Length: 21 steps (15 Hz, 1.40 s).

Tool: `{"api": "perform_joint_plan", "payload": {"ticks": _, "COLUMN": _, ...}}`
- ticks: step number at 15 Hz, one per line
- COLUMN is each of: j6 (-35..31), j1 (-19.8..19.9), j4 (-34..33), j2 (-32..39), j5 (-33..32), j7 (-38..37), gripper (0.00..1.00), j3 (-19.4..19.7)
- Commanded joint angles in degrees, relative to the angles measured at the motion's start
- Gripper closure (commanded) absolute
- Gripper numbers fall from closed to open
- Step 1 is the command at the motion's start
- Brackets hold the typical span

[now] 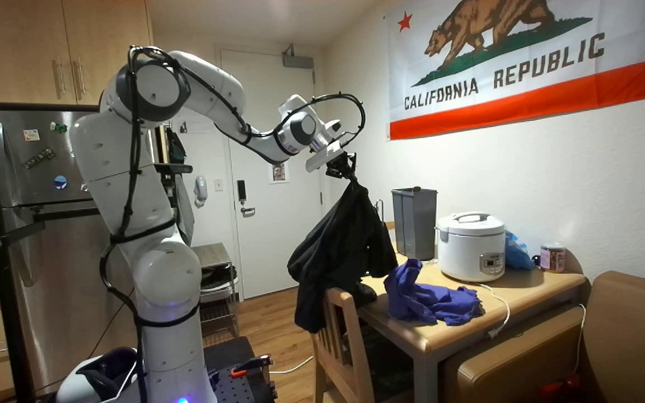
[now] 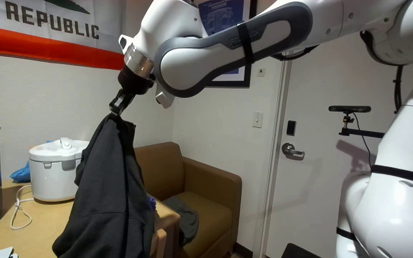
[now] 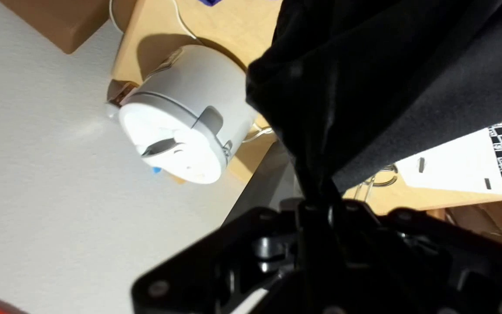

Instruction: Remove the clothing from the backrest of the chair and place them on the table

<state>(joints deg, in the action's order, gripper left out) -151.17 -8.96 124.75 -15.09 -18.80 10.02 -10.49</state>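
My gripper [image 1: 350, 172] is shut on the top of the large black jacket [image 1: 339, 240], in both exterior views [image 2: 117, 107]. The jacket hangs limp below the fingers, and in the wrist view [image 3: 342, 87] it runs up from the closed fingertips [image 3: 320, 205]. Its lower part hangs around the top of the wooden chair's backrest [image 1: 358, 350]; I cannot tell whether it touches. The chair top also shows in an exterior view [image 2: 161, 238]. The light wood table [image 1: 524, 288] stands right beside the chair. The smaller navy garment cannot be made out for certain.
On the table are a violet-blue cloth [image 1: 434, 302], a white rice cooker [image 1: 471, 252], a grey bin [image 1: 414, 224], a jar [image 1: 552, 258] and a white board with a checkered pattern. A dark cloth [image 2: 188, 218] lies on the brown upholstered seat [image 2: 210, 211].
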Motion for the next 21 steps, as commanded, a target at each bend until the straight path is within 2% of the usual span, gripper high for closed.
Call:
{"api": "perform_joint_plan", "payload": {"ticks": 1, "j6": -0.22, "j1": 2.45, "j4": -0.73, "j2": -5.26, "j5": -4.75, "j7": -2.93, "gripper": 0.99, "j3": -1.01}}
{"api": "perform_joint_plan", "payload": {"ticks": 8, "j6": -1.95, "j1": 6.35, "j4": -4.19, "j2": -9.58, "j5": -11.01, "j7": -3.71, "gripper": 0.99, "j3": -1.99}}
{"api": "perform_joint_plan", "payload": {"ticks": 11, "j6": -4.41, "j1": 7.72, "j4": -3.79, "j2": -10.50, "j5": -14.47, "j7": -4.52, "gripper": 0.99, "j3": -3.86}}
{"api": "perform_joint_plan", "payload": {"ticks": 12, "j6": -2.36, "j1": 5.85, "j4": -3.59, "j2": -9.56, "j5": -11.27, "j7": -1.95, "gripper": 0.96, "j3": -1.98}}
{"api": "perform_joint_plan", "payload": {"ticks": 19, "j6": -2.82, "j1": 6.36, "j4": -3.60, "j2": -9.68, "j5": -12.49, "j7": -2.67, "gripper": 0.96, "j3": -3.26}}
{"api": "perform_joint_plan", "payload": {"ticks": 21, "j6": -3.35, "j1": 6.48, "j4": -3.70, "j2": -9.48, "j5": -12.51, "j7": -2.87, "gripper": 0.99, "j3": -3.18}}
